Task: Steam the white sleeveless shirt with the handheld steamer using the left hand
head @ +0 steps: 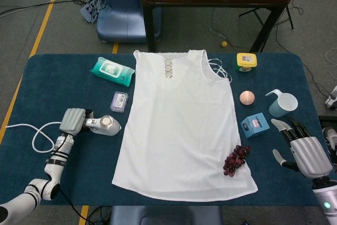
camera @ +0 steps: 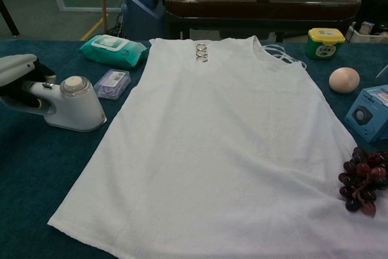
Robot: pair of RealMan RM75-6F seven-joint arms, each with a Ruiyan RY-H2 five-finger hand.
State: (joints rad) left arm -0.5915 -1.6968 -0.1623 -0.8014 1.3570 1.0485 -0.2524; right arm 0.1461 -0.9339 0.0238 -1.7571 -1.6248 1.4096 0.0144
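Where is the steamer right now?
In the head view the steamer lies on the table's left side, just off the shirt's left edge, below the small purple packet, with the left robot hand at its handle.

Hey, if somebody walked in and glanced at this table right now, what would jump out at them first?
The white sleeveless shirt spread flat across the middle of the blue table dominates. At its left, the left hand is at the handle of the handheld steamer, which rests on the table beside the shirt. A dark bunch of grapes lies on the shirt's lower right corner.
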